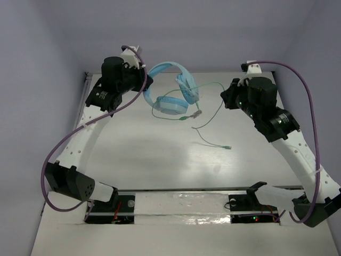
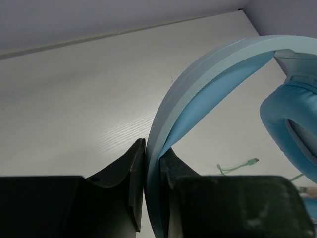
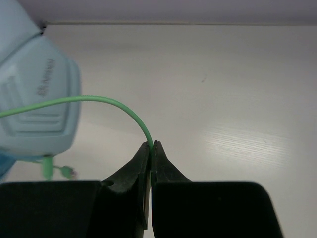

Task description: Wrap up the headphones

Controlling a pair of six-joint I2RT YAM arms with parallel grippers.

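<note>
Left gripper (image 2: pixel 152 157) clenched on the headband (image 2: pixel 198 74) of the light blue headphones (image 1: pixel 171 92), jaws pinching the band edge-on at the left side of its arch. Right gripper (image 3: pixel 151 148) clenched on the thin green cable (image 3: pixel 99 99), which curves up from the fingertips and runs off toward the outer shell of an ear cup (image 3: pixel 39 99). Headphones hang over the far middle of the desk (image 1: pixel 160 160), between the two wrists; the cups do not touch the surface. Slack cable loops just near of the cups, then trails toward the arm bases. Its plug (image 1: pixel 228 148) lies on bare desk, well apart from the cups. Thick purple arm cables (image 1: pixel 314 101) arch beside each arm, clear of the headphones.
</note>
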